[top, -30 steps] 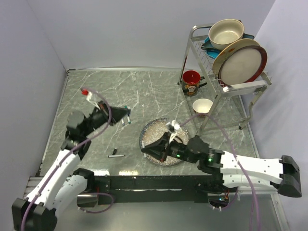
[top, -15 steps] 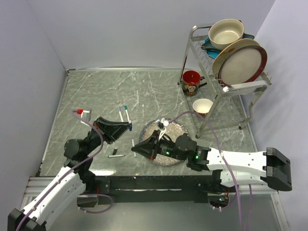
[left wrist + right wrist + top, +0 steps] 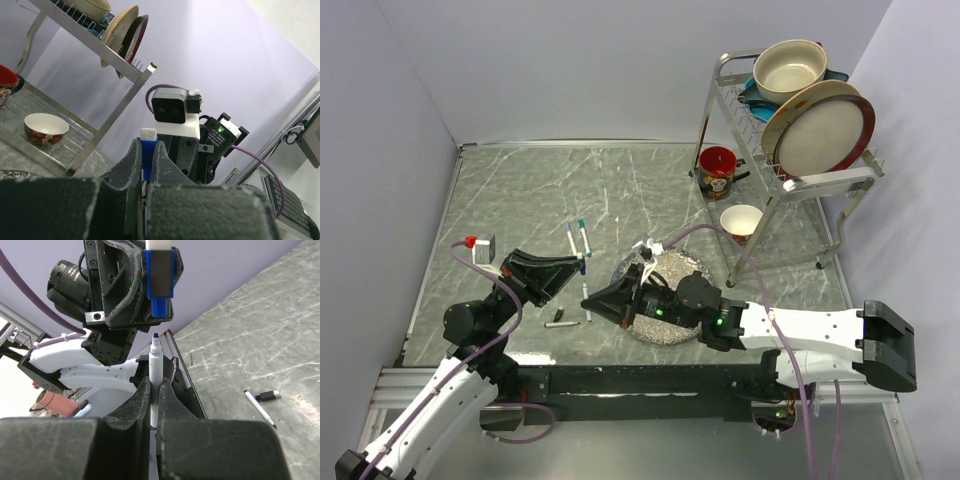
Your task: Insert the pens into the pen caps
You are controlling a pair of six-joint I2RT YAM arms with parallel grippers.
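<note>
Over the front edge of the surface (image 3: 520,190), the right jaws pinch a white pen (image 3: 154,371). Its tip points at a blue cap (image 3: 159,290) pinched in the left jaws, just short of touching.

I can't read any text from here. The closest thing to it is a small label (image 3: 216,143) on the right arm (image 3: 200,150), just under its green light (image 3: 218,131), and its print is too fine to make out. The red mug (image 3: 718,172) has a printed picture on its side, but I can't resolve any letters in it. The pens (image 3: 583,237) show no legible marking in any view.
</note>
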